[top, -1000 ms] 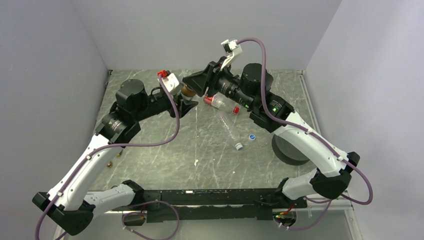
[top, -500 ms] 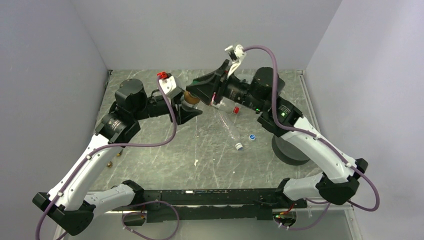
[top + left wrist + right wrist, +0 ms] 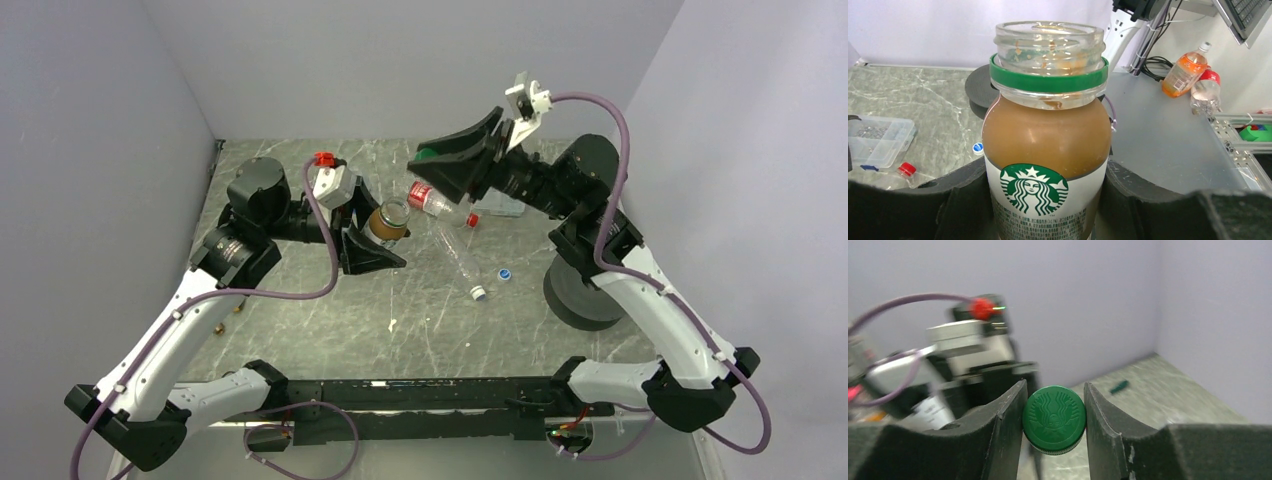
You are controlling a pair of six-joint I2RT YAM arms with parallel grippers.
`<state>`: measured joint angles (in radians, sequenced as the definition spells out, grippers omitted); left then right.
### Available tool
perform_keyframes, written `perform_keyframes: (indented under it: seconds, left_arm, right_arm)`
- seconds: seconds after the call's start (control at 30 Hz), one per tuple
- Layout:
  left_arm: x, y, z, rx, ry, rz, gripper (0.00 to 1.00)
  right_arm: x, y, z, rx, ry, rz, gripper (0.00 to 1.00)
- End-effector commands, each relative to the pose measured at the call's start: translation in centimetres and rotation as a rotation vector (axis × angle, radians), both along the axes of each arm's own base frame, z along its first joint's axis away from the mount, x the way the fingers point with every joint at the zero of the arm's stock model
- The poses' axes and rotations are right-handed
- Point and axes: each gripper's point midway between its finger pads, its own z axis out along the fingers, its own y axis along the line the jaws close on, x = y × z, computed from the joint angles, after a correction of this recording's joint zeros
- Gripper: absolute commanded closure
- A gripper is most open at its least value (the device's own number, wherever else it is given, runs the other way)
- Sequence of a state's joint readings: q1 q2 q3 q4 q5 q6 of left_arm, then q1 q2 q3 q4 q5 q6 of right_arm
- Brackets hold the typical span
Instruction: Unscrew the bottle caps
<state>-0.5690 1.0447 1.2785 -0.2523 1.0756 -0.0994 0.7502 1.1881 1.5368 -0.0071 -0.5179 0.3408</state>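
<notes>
Two grippers hold things: the left gripper (image 3: pixel 372 241) squeezes the open brown bottle (image 3: pixel 1045 135), and the right gripper (image 3: pixel 445 170), farther right, pinches the dark green cap (image 3: pixel 1054 419).

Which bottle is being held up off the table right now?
The amber coffee bottle, held by the left pincer; its mouth is bare. The red-label bottle and slim clear bottle lie on the table.
</notes>
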Motion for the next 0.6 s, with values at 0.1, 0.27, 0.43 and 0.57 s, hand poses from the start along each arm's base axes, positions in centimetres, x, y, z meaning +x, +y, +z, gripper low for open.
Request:
perform_keyframes:
  seconds: [0.1, 0.27, 0.43, 0.57]
  left_arm:
    - [-0.1, 0.8, 0.8, 0.000, -0.099, 0.044, 1.00]
    - [-0.1, 1.0, -0.4, 0.027, -0.114, 0.052, 1.00]
    - [-0.1, 1.1, -1.5, 0.045, -0.107, 0.060, 1.00]
    - [-0.1, 1.2, -1.6, 0.049, -0.112, 0.063, 1.00]
  right_arm:
    - [12.3, -9.3, -13.8, -0.208, 0.469, -0.779, 0.98]
    - [11.9, -14.5, -27.2, -0.382, 0.704, -1.047, 0.99]
    - [9.2, -18.0, -36.5, -0.479, 0.879, -1.183, 0.99]
    - [7.4, -19.1, -42.2, -0.561, 0.982, -1.223, 1.00]
